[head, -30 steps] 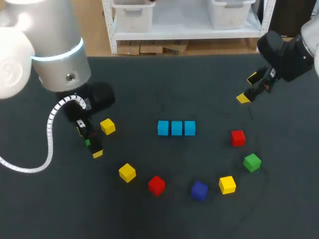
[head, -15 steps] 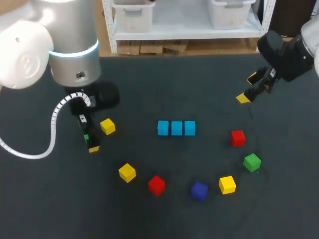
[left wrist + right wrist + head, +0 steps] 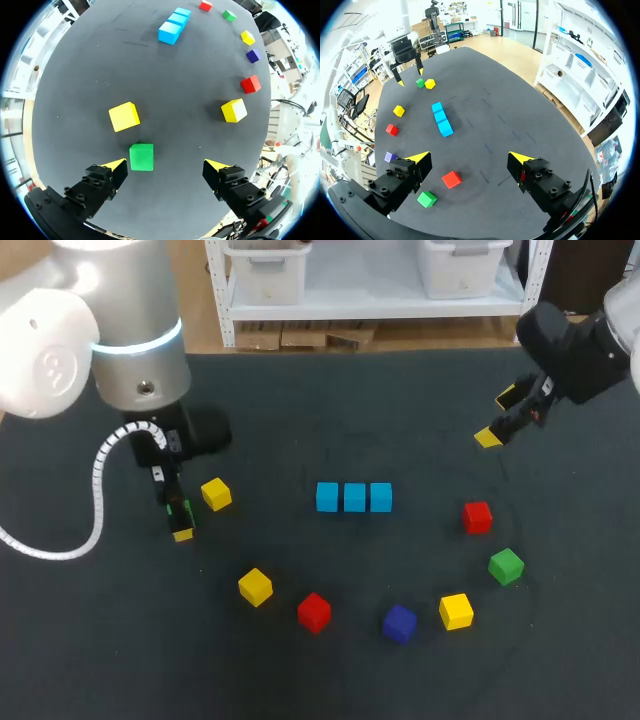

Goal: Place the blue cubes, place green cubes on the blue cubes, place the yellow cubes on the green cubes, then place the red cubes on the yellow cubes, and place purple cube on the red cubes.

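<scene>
Cubes: four blue [image 3: 354, 497], two green [image 3: 506, 566], three yellow [image 3: 255, 587].

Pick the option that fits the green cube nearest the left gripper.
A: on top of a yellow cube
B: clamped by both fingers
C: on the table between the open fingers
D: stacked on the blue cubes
C: in the left wrist view the green cube sits on the table between the spread fingers of the left gripper, close to one tip, with the other tip well clear of it.
</scene>
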`<state>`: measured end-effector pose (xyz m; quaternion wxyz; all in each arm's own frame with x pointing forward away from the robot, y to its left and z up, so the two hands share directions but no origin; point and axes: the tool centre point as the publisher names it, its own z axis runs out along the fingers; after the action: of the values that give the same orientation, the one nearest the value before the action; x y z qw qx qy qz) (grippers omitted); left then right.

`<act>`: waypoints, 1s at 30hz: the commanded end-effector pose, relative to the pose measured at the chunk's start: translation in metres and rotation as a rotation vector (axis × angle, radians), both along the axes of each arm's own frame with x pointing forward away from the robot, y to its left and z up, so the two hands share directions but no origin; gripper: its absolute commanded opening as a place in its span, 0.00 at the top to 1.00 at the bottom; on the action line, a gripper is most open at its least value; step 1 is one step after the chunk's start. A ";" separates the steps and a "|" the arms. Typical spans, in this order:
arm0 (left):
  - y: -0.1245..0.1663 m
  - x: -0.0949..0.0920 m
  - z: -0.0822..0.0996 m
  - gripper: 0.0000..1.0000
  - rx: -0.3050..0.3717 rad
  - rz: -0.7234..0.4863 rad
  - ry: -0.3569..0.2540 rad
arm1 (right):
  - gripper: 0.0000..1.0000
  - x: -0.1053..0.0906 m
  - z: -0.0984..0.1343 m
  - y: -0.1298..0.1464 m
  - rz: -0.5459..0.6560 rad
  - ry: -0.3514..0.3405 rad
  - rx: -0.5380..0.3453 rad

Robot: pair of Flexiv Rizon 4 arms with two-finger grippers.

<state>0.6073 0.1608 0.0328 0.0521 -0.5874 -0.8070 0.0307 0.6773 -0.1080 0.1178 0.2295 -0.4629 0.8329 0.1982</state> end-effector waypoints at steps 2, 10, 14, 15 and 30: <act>-0.006 0.000 -0.017 0.00 -0.007 -0.010 0.015 | 0.00 0.000 0.000 0.000 0.001 0.000 0.002; 0.000 0.004 -0.029 0.00 -0.008 0.008 0.020 | 0.00 0.000 0.000 0.000 0.001 0.000 0.002; 0.001 0.007 -0.028 0.00 -0.004 0.023 0.004 | 0.00 0.000 0.000 0.000 0.001 0.000 0.002; 0.000 0.007 -0.026 0.00 -0.003 0.025 -0.002 | 0.00 0.000 0.000 0.000 0.001 0.000 0.002; 0.004 0.011 -0.028 0.00 0.016 0.065 -0.011 | 0.00 0.000 0.000 0.000 0.001 0.000 0.002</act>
<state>0.6155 0.1653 0.0072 0.0498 -0.5611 -0.8260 0.0224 0.6773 -0.1080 0.1179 0.2295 -0.4629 0.8329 0.1982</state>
